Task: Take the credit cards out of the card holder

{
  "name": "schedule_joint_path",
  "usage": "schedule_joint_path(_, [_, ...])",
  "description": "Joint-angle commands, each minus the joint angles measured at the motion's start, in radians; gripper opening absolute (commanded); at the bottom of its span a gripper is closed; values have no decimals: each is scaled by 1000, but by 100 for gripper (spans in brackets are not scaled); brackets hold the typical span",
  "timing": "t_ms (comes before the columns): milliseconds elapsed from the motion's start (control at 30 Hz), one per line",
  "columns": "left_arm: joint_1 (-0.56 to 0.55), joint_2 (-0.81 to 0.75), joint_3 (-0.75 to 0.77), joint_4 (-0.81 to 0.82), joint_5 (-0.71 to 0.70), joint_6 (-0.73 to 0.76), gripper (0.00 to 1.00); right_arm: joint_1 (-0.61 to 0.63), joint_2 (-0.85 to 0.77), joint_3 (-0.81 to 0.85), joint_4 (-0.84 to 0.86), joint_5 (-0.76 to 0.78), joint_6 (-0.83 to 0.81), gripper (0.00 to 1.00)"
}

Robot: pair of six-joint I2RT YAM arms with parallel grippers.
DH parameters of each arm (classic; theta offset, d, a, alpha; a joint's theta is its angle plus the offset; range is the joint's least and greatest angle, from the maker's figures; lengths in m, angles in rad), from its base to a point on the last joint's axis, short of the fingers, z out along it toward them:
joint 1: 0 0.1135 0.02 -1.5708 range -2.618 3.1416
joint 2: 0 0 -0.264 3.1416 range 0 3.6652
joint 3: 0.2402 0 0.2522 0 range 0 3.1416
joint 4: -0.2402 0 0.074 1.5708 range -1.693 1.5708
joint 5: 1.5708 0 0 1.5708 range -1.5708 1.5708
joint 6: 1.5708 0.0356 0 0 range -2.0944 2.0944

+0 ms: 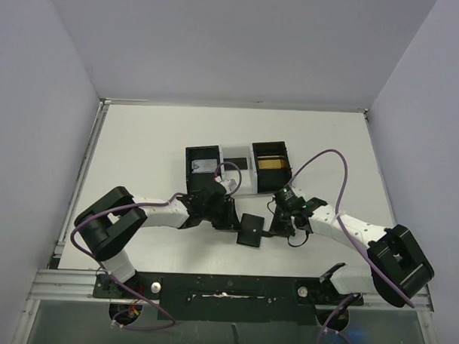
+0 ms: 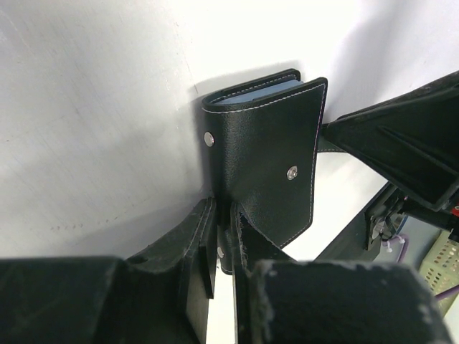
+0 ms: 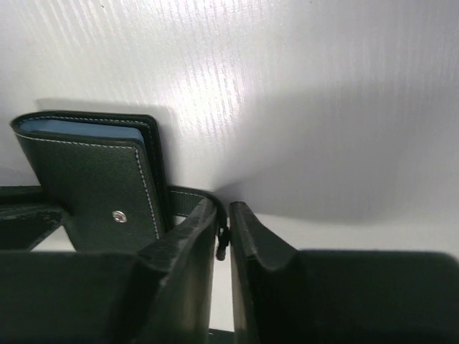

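Card holder (image 2: 265,158) folded, contents hidden; left fingers (image 2: 193,251) pinch its edge.

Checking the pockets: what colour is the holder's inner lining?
Blue-grey lining inside the black holder; clearest in right wrist view.

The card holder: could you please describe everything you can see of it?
The card holder is a small black wallet, leather-like with pale stitching along its edges, folded shut. Blue-grey inner pockets show at its open edge, and three metal snaps sit on the outside. No card sticks out. The left gripper pinches one end; from the other side a narrow black tab stretches to the right gripper, whose fingers are nearly together on it. It sits between the two arms.
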Motion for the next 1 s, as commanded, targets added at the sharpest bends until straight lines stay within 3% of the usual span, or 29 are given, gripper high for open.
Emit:
schedule_joint_path(0, [1, -47, 25, -28, -47, 32, 11, -20, -49, -5, 74, -60, -22, 10])
schedule_joint_path(233, [22, -254, -55, -17, -209, 20, 49, -29, -97, 35, 81, -77, -70, 1])
schedule_joint_path(500, [54, -433, -149, -41, -306, 11, 70, -30, -89, 101, 83, -121, -120, 0])
schedule_joint_path(733, [202, -552, -233, 26, -192, -39, 73, -11, -60, 187, 91, -212, -198, 0])
schedule_joint_path(967, [246, -665, -265, -8, -203, -35, 73, 73, 23, 271, 146, -276, -206, 0])
